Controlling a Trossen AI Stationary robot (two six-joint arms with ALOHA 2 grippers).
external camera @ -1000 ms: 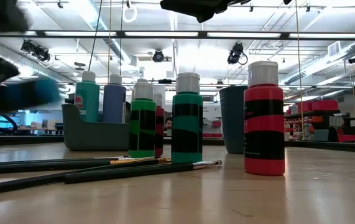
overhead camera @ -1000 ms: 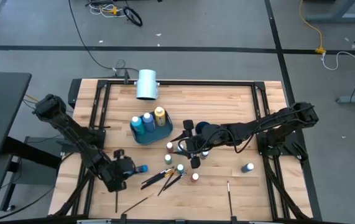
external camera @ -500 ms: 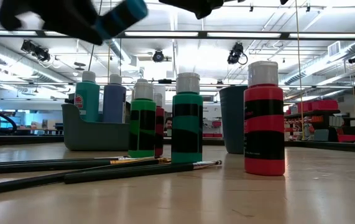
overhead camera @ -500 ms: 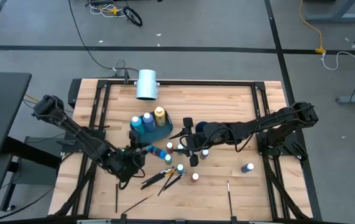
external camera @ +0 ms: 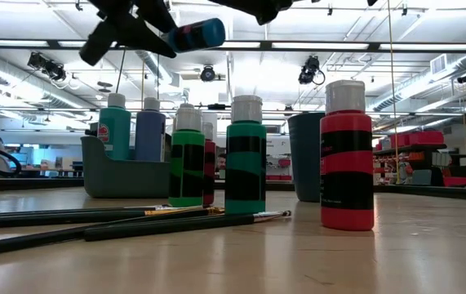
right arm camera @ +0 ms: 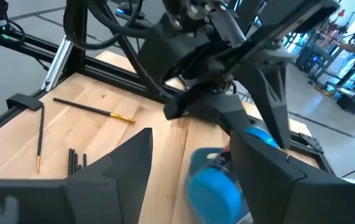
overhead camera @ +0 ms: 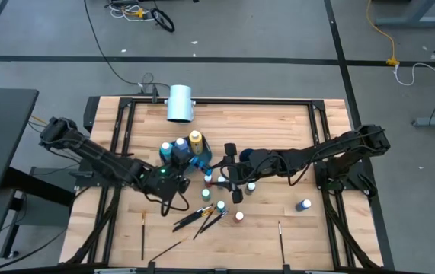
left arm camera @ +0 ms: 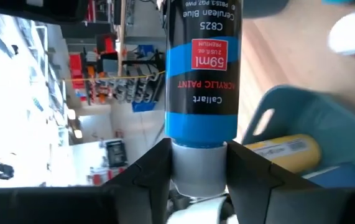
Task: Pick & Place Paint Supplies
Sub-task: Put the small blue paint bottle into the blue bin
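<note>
My left gripper (overhead camera: 185, 173) is shut on a cerulean blue paint bottle (left arm camera: 202, 74), held in the air beside the near right corner of the grey-blue bin (overhead camera: 173, 166). A teal, a blue and a yellow bottle (overhead camera: 195, 139) stand in the bin. In the low view the held bottle (external camera: 196, 34) hangs high above the table. My right gripper (overhead camera: 223, 176) stands open just right of it, above the small bottles (overhead camera: 208, 180), holding nothing. Green bottles (external camera: 245, 155), a red one (external camera: 348, 155) and several brushes (overhead camera: 199, 217) rest on the table. My left gripper pinches the blue bottle's white cap end (left arm camera: 199, 165) between its two fingers. The bottle sticks out ahead of the fingers, along them. The fingers come nearly level from the table's left side. The bottle is lifted clear and lies almost level, its base toward the right arm.
A large white cylinder (overhead camera: 180, 103) lies at the table's far edge. One blue bottle (overhead camera: 303, 205) stands alone at the right. Single brushes lie near the front edge (overhead camera: 279, 237) and front left (overhead camera: 142, 226). Black frame rails (overhead camera: 118, 129) run along the table's sides.
My left gripper has risen from low over the table's near left part and swung toward the bin and the right arm, rolling its wrist. The blue bottle has gone with it, lifted high and turned until it points to the right. My right arm has kept still.
</note>
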